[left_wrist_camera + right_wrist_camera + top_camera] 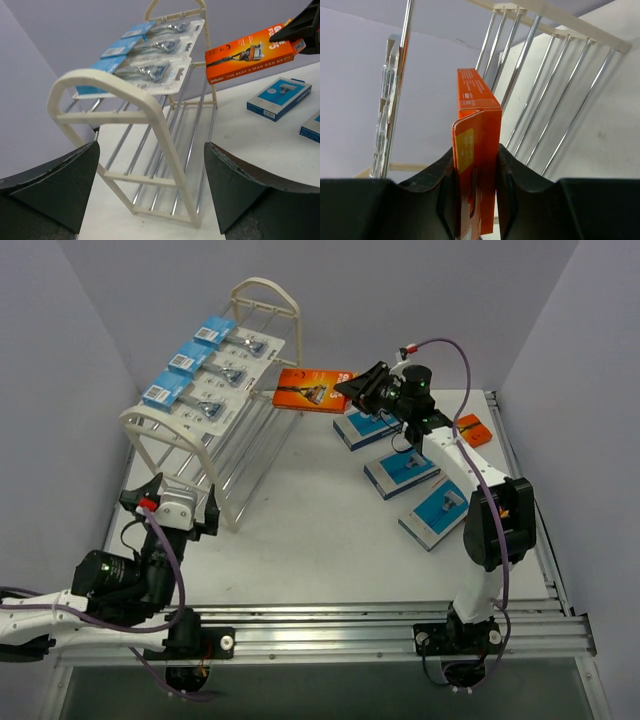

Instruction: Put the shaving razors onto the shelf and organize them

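Observation:
The cream-white shelf stands at the table's left; it also shows in the left wrist view. Three white blister packs with blue headers lie on its top tier. My right gripper is shut on an orange razor box and holds it in the air just right of the shelf's far end. The box shows edge-on between the jaws in the right wrist view and face-on in the left wrist view. Three blue-and-white boxes lie on the table at right. My left gripper is open and empty by the shelf's near end.
A small orange pack lies at the far right of the table. A metal rail runs along the near edge. Grey walls close in the left, back and right sides.

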Motion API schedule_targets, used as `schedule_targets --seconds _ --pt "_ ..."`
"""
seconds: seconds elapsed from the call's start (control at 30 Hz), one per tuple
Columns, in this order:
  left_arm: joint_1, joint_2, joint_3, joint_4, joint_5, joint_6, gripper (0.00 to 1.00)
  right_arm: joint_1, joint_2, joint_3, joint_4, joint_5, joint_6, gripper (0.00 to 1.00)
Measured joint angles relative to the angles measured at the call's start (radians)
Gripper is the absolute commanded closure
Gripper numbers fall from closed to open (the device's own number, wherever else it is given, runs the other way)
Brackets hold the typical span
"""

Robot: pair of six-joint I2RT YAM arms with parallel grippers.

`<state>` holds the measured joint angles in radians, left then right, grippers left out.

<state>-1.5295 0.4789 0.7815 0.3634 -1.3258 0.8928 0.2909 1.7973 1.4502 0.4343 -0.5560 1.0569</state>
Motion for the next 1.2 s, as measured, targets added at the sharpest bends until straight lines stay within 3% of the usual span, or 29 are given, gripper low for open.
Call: schedule_targets --seconds 0.4,0.6,0.87,1.2 --pt "0.405 0.303 0.256 -0.475 0.347 -0.420 0.06 0.038 0.217 0.219 0.047 -0.009 0.056 1.00" --pt "0.476 0.328 0.327 -0.547 0.436 -0.513 0.06 0.068 0.303 0.295 0.077 -0.007 0.081 1.00" --pt "0.712 0.333 0.371 -0.648 0.589 -0.670 0.06 0.110 0.422 0.412 0.105 0.029 0.111 1.00" --pt "0.747 0.236 0.252 -0.632 0.624 -0.722 0.06 0.164 0.598 0.591 0.146 0.089 0.159 1.00"
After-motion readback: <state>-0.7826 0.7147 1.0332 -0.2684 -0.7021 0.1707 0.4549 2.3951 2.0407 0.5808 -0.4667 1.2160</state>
